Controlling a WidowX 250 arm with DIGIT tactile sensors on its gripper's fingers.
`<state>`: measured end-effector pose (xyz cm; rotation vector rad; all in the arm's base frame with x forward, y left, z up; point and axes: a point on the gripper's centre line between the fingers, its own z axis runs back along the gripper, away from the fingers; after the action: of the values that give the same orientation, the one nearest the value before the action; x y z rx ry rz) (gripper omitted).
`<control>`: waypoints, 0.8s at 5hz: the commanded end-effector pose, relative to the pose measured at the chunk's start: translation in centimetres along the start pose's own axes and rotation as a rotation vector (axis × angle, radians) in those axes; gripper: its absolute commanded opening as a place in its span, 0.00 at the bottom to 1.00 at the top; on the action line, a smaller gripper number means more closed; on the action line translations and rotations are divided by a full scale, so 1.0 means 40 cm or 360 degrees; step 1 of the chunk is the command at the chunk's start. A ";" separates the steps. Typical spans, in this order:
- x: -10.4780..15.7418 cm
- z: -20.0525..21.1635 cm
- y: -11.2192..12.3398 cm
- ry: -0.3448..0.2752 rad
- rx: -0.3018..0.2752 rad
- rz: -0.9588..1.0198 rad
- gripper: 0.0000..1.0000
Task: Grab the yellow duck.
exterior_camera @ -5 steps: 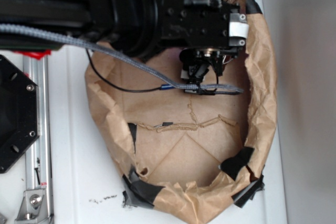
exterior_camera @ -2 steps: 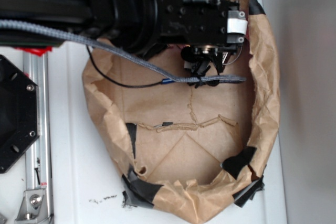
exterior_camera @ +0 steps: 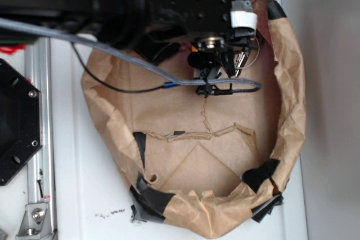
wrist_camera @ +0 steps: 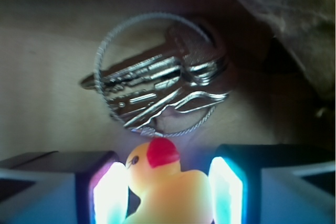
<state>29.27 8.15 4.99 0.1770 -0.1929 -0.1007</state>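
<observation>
In the wrist view the yellow duck (wrist_camera: 164, 184) sits between my two lit pads, its red beak pointing up and away from me. The left pad (wrist_camera: 109, 195) presses on the duck's head and the right pad (wrist_camera: 226, 190) lies against its body. My gripper (wrist_camera: 168, 167) is shut on the duck. In the exterior view the gripper (exterior_camera: 216, 68) hangs over the far end of a brown paper nest, and the arm hides the duck there.
A bunch of keys on a wire ring (wrist_camera: 157, 87) lies just beyond the duck, also showing as keys (exterior_camera: 246, 57) beside the gripper. Crumpled paper walls (exterior_camera: 289, 94) ring the nest. A grey cable (exterior_camera: 112, 54) crosses it. A black plate (exterior_camera: 14, 122) and metal rail (exterior_camera: 38, 139) stand at left.
The arm and gripper have risen slightly. The paper wall has spread outward on the left and right.
</observation>
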 end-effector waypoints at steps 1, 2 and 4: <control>0.051 0.169 -0.096 -0.0116 0.0091 -0.0203 0.00; 0.086 0.235 -0.151 -0.0056 0.0092 -0.0181 0.00; 0.066 0.305 -0.164 -0.0011 -0.0098 0.0258 0.00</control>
<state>28.60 -0.30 14.15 0.1099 -0.1468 0.0291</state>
